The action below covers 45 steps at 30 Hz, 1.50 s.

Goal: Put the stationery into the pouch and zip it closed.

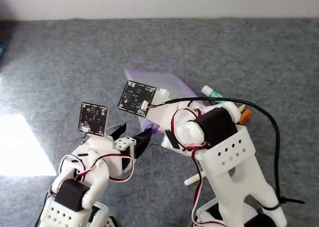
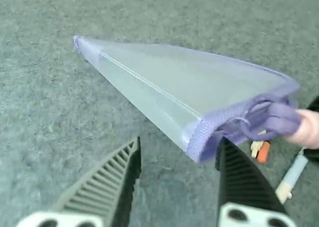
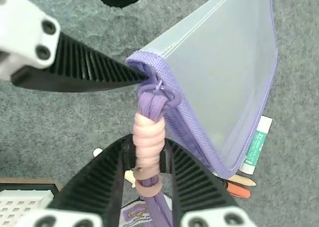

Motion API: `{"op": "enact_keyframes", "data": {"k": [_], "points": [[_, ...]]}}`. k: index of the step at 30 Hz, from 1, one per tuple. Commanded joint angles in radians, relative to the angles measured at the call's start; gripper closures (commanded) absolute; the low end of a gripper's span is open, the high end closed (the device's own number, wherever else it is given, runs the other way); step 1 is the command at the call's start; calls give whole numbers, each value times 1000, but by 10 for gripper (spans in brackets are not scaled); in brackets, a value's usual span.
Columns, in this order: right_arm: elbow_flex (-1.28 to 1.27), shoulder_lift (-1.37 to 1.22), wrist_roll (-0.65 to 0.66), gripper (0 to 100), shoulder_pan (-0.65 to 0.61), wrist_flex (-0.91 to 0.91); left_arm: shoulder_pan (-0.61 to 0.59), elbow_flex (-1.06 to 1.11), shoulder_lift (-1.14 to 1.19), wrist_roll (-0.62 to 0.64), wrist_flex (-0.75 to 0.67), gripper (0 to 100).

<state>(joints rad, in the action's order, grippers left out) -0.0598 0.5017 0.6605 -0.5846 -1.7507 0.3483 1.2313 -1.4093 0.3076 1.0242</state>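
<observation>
pouch [image 2: 199, 82]: flat, frosted see-through plastic with purple woven tape edging. Wedge-shaped in the left wrist view. Lies on the mat, and the slider corner looks raised.
zip pull [image 3: 148, 137]: purple cord looped through a ring at the pouch corner, with pink cord wound round it in a thick coil.
right gripper [image 3: 147, 143]: black ribbed jaws clamped on the zip pull, right at the pouch's slider corner.
left gripper [image 2: 178, 143]: black ribbed triangular jaws spread wide, holding nothing, one either side of that same pouch corner. One fingertip [image 3: 142, 76] is at the corner; can't tell if it touches.
glue stick [image 3: 256, 147]: white and green cylinder, outside the pouch, just beside its long purple edge.
orange pen [image 3: 237, 189]: slim and glossy, outside the pouch, poking out from under that edge.
pencil [image 3: 244, 180]: pale wood-coloured tip, touching the orange pen, beside the pouch.
zip: can't tell whether it is open or closed.
mat [image 1: 60, 52]: grey fuzzy felt under the pouch.
</observation>
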Motion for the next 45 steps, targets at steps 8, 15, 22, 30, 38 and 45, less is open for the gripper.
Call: {"op": "enact_keyframes", "data": {"k": [8,15,22,30,38,45], "points": [[46,33,-12,989,-94,-45,0,1,3,-15,-44,757],[44,36,-12,989,-96,-47,-3,36,3,-14,-46,757],[44,36,-12,989,-91,-47,-5,38,3,-6,-83,767],[43,36,-12,989,-96,-47,-5,64,3,-2,-178,877],[43,36,-11,989,-96,-47,-5,108,2,0,-245,880],[43,35,-11,989,-97,-47,5,105,-5,0,-244,881]]}}
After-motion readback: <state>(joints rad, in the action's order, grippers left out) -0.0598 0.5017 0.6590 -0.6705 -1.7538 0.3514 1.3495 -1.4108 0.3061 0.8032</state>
